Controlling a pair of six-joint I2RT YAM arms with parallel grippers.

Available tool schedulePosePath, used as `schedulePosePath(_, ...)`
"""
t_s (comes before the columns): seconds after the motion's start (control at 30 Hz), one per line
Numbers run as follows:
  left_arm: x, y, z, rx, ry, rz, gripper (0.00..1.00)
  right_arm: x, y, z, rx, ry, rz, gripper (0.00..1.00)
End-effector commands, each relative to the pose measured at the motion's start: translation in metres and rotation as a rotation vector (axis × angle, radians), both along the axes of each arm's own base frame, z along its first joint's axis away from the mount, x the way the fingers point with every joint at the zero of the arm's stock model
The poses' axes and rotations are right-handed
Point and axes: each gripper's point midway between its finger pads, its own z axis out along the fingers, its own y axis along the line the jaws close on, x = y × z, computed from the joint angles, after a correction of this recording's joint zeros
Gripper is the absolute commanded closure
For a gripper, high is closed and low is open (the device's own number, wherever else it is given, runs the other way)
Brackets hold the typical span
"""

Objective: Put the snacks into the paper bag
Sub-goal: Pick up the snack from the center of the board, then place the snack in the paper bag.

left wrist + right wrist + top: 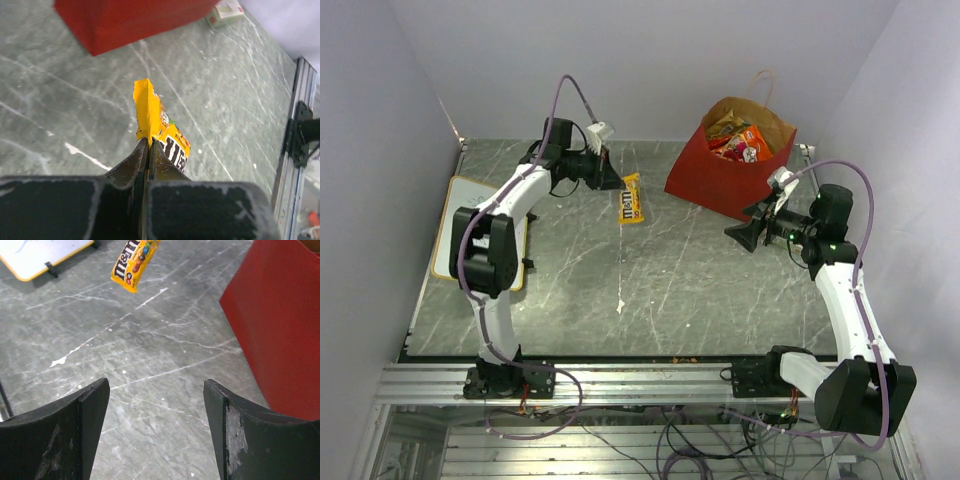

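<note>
The red paper bag (715, 180) stands at the back right with its brown inside open upward and several snack packets (740, 140) in it. My left gripper (616, 182) is shut on the end of a yellow M&M's pack (633, 199), which hangs from the jaws left of the bag. In the left wrist view the pack (150, 117) sticks out past my fingertips (148, 142), with the bag's red wall (130, 20) beyond. My right gripper (745, 236) is open and empty, in front of the bag. The right wrist view shows the pack (132, 262) and the bag (280, 325).
A flat white board (460, 225) with a yellow edge lies at the left, also in the right wrist view (40, 255). A small white and green box (227, 11) sits on the table at the front right of the bag. Purple walls close in the table on three sides.
</note>
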Motion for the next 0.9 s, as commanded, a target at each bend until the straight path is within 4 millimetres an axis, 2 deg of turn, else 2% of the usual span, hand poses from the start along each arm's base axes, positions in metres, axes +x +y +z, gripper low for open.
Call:
schedulePosePath(0.0, -0.057, -0.015, 0.034, 0.047, -0.13, -0.171, 0.93, -0.007, 0.017, 0.01, 0.069, -0.006, 0.1, 0.26)
schedulePosePath(0.1, -0.088, -0.023, 0.053, 0.081, -0.214, -0.226, 0.93, -0.009, 0.032, 0.013, 0.077, 0.007, 0.167, 0.27)
schedulePosePath(0.4, -0.161, -0.037, 0.079, 0.194, -0.449, -0.345, 0.93, -0.026, 0.105, 0.03, 0.097, 0.007, 0.412, 0.25)
schedulePosePath(0.53, -0.177, -0.04, 0.086, 0.217, -0.511, -0.372, 0.93, -0.035, 0.135, 0.042, 0.104, -0.009, 0.508, 0.24)
schedulePosePath(0.67, -0.19, -0.045, 0.087, 0.218, -0.541, -0.4, 0.93, -0.04, 0.16, 0.045, 0.098, -0.003, 0.565, 0.24)
schedulePosePath(0.77, -0.195, -0.047, 0.083, 0.223, -0.549, -0.412, 0.93, -0.044, 0.172, 0.049, 0.103, -0.001, 0.595, 0.29)
schedulePosePath(0.87, -0.197, -0.048, 0.082, 0.224, -0.556, -0.416, 0.93, -0.043, 0.176, 0.046, 0.098, 0.009, 0.604, 0.38)
